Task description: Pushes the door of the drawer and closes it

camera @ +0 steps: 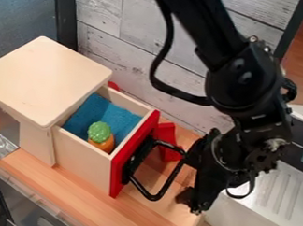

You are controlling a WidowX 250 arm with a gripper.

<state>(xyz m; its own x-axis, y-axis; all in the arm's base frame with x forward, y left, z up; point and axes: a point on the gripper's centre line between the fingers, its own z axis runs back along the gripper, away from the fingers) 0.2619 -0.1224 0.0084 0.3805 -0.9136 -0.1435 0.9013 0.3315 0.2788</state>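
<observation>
Seems far from done, with the drawer jutting from the cabinet on the surface and the inward push left to make; the gripper near the black handle is open and holds nothing.

Illumination is moderate and diffuse. The flat top of the pale wooden cabinet reads bright; its side faces read darker. Small highlights mark the black jointed robot arm. Crumpled silver foil glints. Soft shadows fall on the light-brown wooden counter.
</observation>
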